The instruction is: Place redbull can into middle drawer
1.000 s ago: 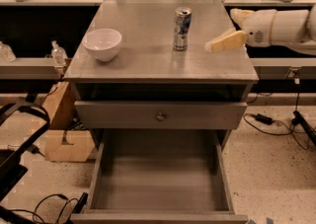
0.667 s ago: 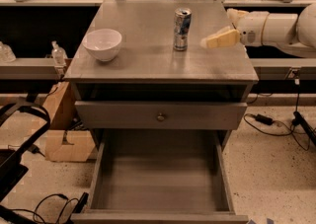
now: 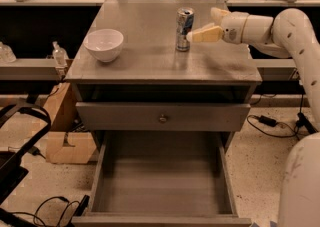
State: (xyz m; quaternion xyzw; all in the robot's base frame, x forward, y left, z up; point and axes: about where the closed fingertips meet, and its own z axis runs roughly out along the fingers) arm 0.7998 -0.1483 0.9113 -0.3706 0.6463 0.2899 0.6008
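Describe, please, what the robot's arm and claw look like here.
The arm is smooth, rounded white casing in thick tubular segments, with no cables showing. Its claw, just right of the redbull can above the cabinet top, has pale cream-yellow tapered fingers on a white wrist.

On the cabinet top (image 3: 150, 68) the white bowl (image 3: 103, 44) sits left, the redbull can (image 3: 184, 28) right (farther back), the gripper (image 3: 201, 24) just right of it. Below, the middle drawer (image 3: 162, 183) juts forward.
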